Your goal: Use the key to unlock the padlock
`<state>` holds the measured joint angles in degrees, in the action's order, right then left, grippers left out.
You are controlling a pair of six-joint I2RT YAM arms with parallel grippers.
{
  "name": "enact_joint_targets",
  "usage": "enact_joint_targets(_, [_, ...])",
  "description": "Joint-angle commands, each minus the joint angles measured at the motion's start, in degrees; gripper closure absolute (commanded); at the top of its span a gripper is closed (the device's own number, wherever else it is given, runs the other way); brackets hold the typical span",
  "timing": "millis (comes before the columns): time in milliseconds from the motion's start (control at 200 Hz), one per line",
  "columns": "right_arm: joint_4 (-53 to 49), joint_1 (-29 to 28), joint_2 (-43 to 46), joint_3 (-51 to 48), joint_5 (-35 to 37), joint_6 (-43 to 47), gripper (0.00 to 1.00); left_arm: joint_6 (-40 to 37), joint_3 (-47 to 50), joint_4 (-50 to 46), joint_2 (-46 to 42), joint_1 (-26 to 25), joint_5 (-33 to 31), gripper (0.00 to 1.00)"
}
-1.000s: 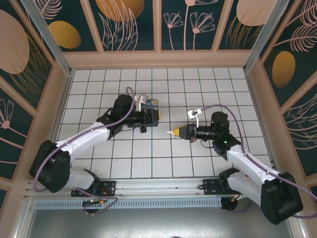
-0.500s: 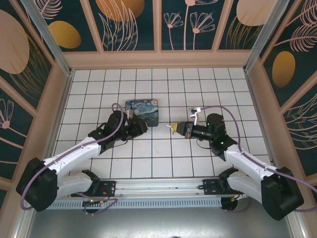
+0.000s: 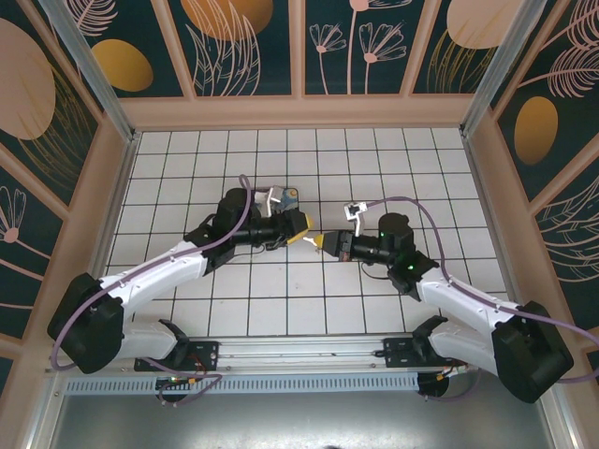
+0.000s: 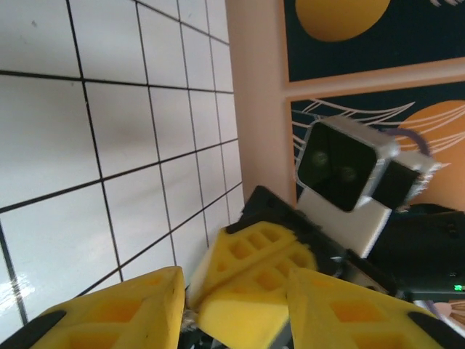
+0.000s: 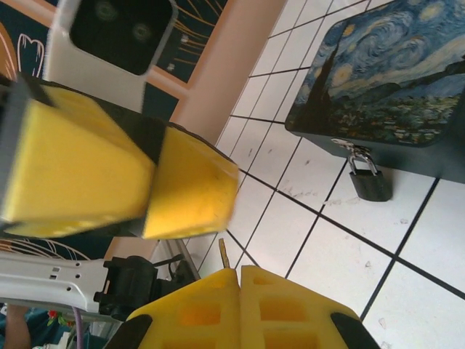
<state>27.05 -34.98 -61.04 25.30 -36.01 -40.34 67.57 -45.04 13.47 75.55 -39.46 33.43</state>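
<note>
From above, most of the painted box (image 3: 288, 197) is hidden under the left wrist. In the right wrist view, its right side is cut off, just a thin tip of the key (image 5: 224, 254) is seen above the right gripper (image 5: 240, 275), and the left gripper (image 5: 156, 178) is blurred.

Swirl-painted box (image 5: 392, 80) (blue, yellow) on white tiles (image 3: 374, 159)
</note>
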Motion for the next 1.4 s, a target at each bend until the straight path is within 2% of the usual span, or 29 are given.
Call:
enact_joint_targets(0, [0.84,-0.47,0.55,2.74,0.97,2.14,1.0,-0.24,-0.36,0.99,-0.21,0.02,0.93,0.62])
enact_joint_targets(160, [0.07,-0.42,0.63,2.91,0.85,2.15,1.0,-8.31,-4.93,-11.72,-0.6,0.04,-4.27,0.65])
enact_joint_targets(315, [0.52,-0.18,-0.51,3.4,0.71,1.41,1.0,-7.58,-4.32,-8.43,-0.46,-0.05,-1.45,0.74])
enact_joint_targets(435, [2.3,0.24,-1.25,3.59,0.55,0.34,1.0,-7.54,-3.95,-6.18,-1.04,-0.08,0.53,0.75])
enact_joint_targets(636, [5.51,1.9,-1.8,3.25,-0.91,-1.64,1.0,-10.67,-4.89,-11.36,-1.3,-0.06,-1.12,0.73])
enact_joint_targets(751, [5.73,2.45,-1.38,2.73,-1.43,-1.89,1.0,-12.77,-5.76,-16.15,-1.28,0.02,-5.9,0.71])
enact_joint_targets(1106, [6.37,2.56,-2.59,3.48,-1.56,-2.32,1.0,-11.68,-4.73,-10.64,-1.79,-0.01,-1.07,0.72])
enact_joint_targets(1281, [8.92,2.47,-4.15,3.62,-2.28,-3.5,1.0,-10.79,-3.53,-8.31,-2.71,-0.02,0.55,0.76])
enact_joint_targets(1396, [10.65,2.37,-4.88,3.53,-2.67,-4.32,1.0,-11.14,-3.31,-8.03,-2.86,-0.08,1.25,0.82])
